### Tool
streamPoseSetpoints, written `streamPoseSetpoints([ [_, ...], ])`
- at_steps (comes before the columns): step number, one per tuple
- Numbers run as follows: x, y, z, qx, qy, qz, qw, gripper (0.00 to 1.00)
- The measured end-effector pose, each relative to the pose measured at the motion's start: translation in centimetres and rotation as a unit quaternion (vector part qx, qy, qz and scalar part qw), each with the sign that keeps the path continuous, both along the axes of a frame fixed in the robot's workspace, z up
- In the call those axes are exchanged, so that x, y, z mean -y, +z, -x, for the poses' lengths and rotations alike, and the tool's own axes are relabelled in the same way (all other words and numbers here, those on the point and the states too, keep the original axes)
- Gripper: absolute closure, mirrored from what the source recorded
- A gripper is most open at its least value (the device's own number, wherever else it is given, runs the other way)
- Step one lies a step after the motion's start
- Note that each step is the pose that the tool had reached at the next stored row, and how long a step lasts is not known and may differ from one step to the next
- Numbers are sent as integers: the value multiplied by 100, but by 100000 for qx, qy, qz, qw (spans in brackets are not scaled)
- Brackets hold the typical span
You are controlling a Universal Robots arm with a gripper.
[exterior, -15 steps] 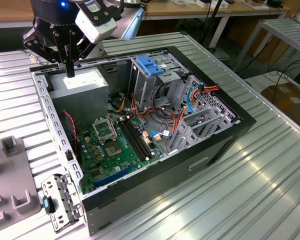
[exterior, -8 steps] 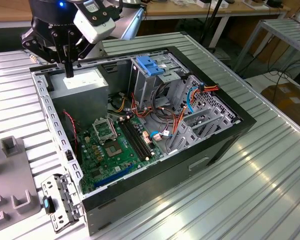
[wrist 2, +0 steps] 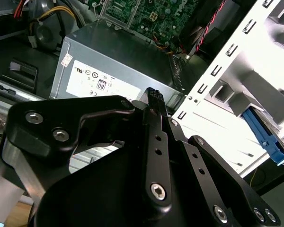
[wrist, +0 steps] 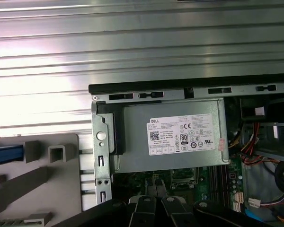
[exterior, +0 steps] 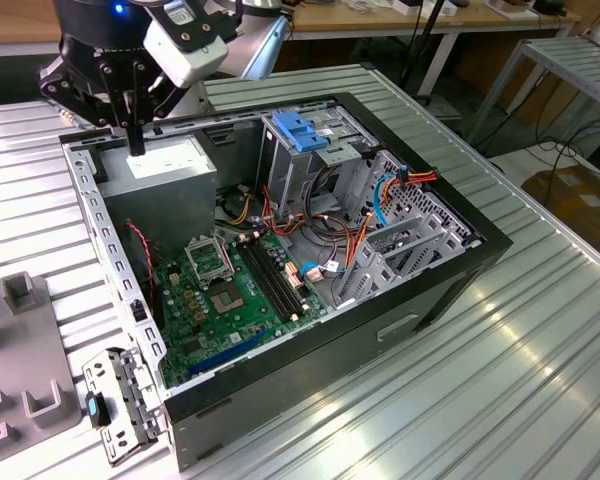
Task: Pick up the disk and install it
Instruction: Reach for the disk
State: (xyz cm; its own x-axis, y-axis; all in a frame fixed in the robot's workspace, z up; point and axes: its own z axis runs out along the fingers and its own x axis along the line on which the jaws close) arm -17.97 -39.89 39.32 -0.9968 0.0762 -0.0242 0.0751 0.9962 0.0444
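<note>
My gripper (exterior: 136, 148) hangs over the far left corner of the open computer case (exterior: 450, 290), just above the grey power-supply box (exterior: 165, 170). Its fingers are pressed together with nothing between them. Both wrist views show the same shut fingertips (wrist 2: 154, 94) (wrist: 157, 182) near the box's white sticker (wrist: 184, 135). In the first wrist view a blue strip (wrist: 4, 153), apparently the disk's side rail, lies in the grey fixture (wrist: 47, 189) beside the case. In the second wrist view a blue rail end (wrist 2: 270, 142) shows past the case wall. The rest of the disk is cut off.
Inside the case are a green motherboard (exterior: 220, 295), loose cables (exterior: 350, 235) and a metal drive cage topped by a blue latch (exterior: 300, 130). A grey fixture (exterior: 25, 350) and a small metal bracket (exterior: 120, 405) lie on the ribbed metal table (exterior: 500, 390), at the exterior view's left.
</note>
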Motion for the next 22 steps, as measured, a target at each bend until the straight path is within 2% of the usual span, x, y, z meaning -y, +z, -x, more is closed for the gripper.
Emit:
streamPoseSetpoints([
  [22,0,0,84,-1,0,2,100000,89],
])
